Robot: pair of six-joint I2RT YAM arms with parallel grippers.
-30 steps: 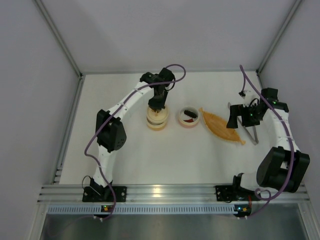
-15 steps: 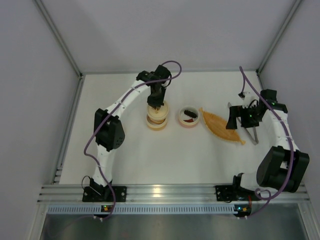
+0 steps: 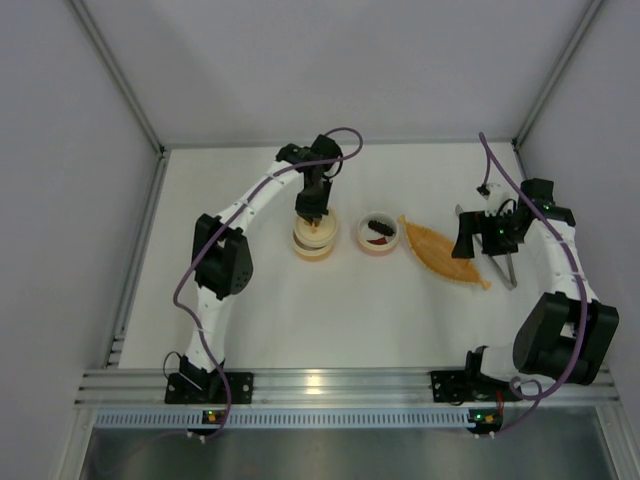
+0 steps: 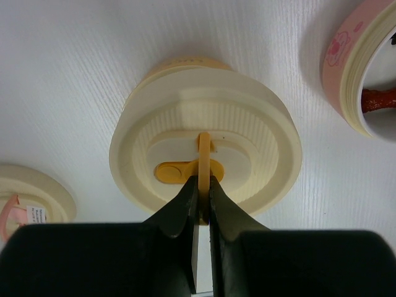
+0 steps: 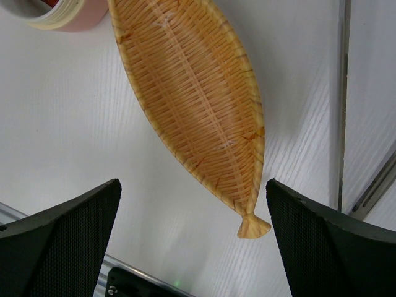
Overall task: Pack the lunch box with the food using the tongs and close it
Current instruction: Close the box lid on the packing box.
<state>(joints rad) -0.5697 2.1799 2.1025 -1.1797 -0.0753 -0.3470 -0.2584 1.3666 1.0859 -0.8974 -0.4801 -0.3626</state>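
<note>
Lunch box (image 3: 313,240) sits directly under the left gripper (image 4: 201,185), open, with the lid (image 4: 247,117) held just above it

Left gripper is pinched tight on the thin yellow tab (image 4: 204,148) standing up from the lid centre, fingers either side of it

Right gripper (image 5: 195,216) has its jaws spread wide with nothing between them, hovering over the narrow tail end of the woven tray (image 5: 185,93)

Tongs (image 3: 504,272) lie flat on the table (image 3: 300,310) just outboard of the right gripper, beside the tray, untouched

Food (image 3: 378,228) is in the pink bowl (image 4: 346,74), just to the right of the left gripper; a red bit (image 4: 378,99) shows at the wrist view's edge

Handling, my read:
- box looks like light, stiff, smooth plastic; the tab is the only real pinch point, narrow, so hold it steady or it could slip out or tilt the lid
- the lid is loose, not snapped down
- tongs look slim, springy and slick; grab across both arms around mid-length so a squeeze closes the tips, not at the joined end
</note>
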